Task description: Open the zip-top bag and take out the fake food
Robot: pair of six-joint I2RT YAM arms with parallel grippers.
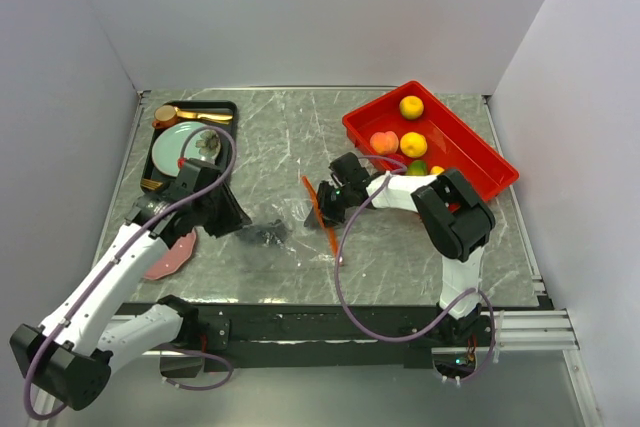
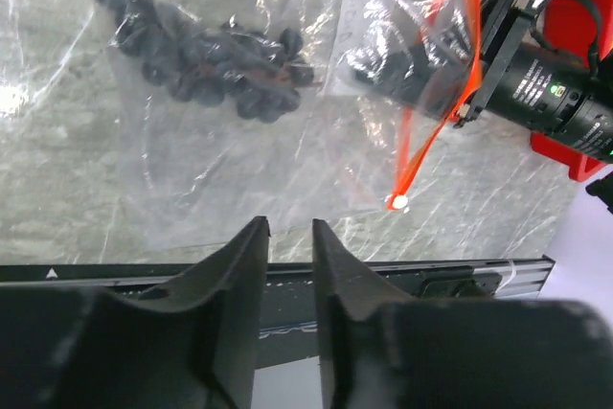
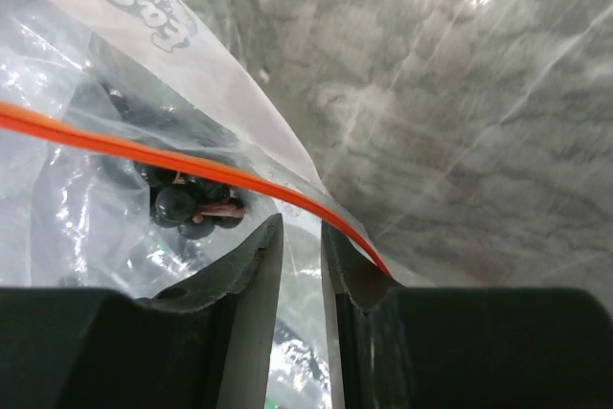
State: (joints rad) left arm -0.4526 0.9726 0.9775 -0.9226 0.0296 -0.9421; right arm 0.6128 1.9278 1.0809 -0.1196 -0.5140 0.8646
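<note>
The right gripper [image 3: 302,229] reaches into the clear thin zip-top bag [image 2: 287,141] past its orange strip [image 3: 144,153]. The dark purple plastic grapes [image 2: 206,59] lie inside, towards the left gripper [image 2: 289,229] (nearly closed, empty).

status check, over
right gripper part shut inside zip-top bag past zip strip. left gripper nearly closed, hold unclear. dark grapes inside; other fruit in red tray.

Clear bag [image 2: 287,122], orange zip [image 2: 476,35], white slider [image 2: 396,202], dark purple grapes [image 2: 206,59]. Red tray [image 1: 455,142], yellow fruit [image 1: 411,107]. Grey marbled table [image 1: 280,127], mint plate [image 1: 172,147].
</note>
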